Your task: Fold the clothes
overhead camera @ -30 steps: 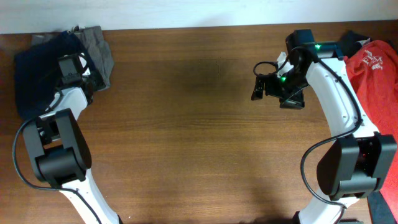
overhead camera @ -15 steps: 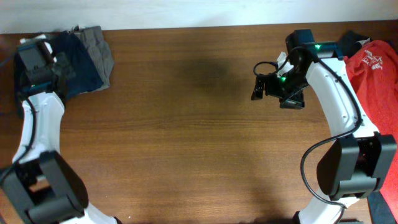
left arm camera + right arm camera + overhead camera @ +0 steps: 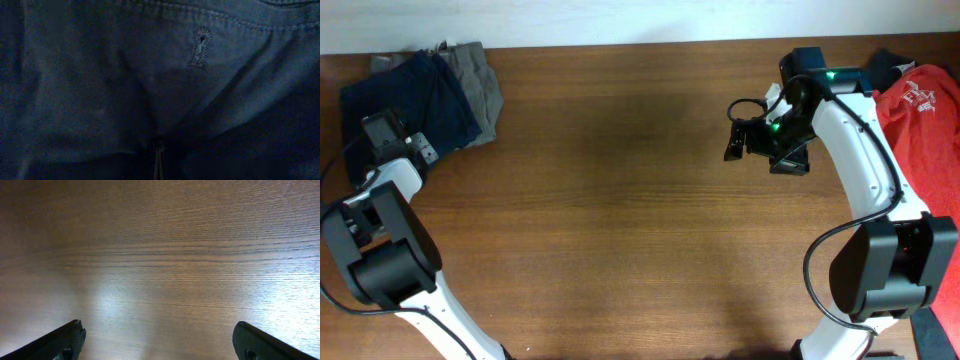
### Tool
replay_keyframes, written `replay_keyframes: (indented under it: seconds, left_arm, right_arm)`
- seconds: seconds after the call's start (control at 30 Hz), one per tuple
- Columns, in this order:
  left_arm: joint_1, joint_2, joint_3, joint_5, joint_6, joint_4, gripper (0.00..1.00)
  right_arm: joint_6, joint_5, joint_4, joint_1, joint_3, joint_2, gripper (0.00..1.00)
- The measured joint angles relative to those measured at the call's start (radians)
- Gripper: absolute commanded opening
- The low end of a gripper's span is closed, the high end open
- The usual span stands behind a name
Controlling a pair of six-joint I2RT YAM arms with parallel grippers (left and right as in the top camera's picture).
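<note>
The navy shorts (image 3: pixel 420 95) lie bunched at the table's far left corner, and the grey shorts (image 3: pixel 482 85) lie against their right side. A red T-shirt (image 3: pixel 932 115) with white print lies at the far right edge. My left gripper (image 3: pixel 382 130) sits on the near left part of the navy shorts. In the left wrist view the navy cloth (image 3: pixel 150 75) fills the frame, and its folds run into my shut left gripper (image 3: pixel 159 162). My right gripper (image 3: pixel 733 140) hovers open over bare wood, left of the T-shirt. Nothing lies between the fingers of my right gripper (image 3: pixel 157 330).
The brown wooden table (image 3: pixel 620 200) stretches between the two arms. A dark item (image 3: pixel 882 66) lies behind the red T-shirt at the back right. The table's back edge runs just behind the clothes.
My left arm has swung from over the shorts out to the far left, then back toward the near left edge of the navy shorts. The right arm has not moved.
</note>
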Motion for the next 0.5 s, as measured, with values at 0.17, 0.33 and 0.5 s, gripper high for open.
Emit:
replay_keyframes:
  seconds: [0.17, 0.33, 0.5]
  left_arm:
    - [0.007, -0.04, -0.003, -0.001, 0.0, -0.024, 0.01]
    - [0.016, -0.188, -0.006, -0.005, 0.0, -0.054, 0.02]
    - [0.029, -0.246, -0.005, -0.008, 0.0, -0.109, 0.01]
  right_arm:
    - [0.0, 0.0, 0.001, 0.0, 0.0, 0.0, 0.99]
    - [0.001, 0.0, 0.0, 0.0, 0.0, 0.0, 0.99]
    - [0.0, 0.0, 0.0, 0.0, 0.0, 0.0, 0.99]
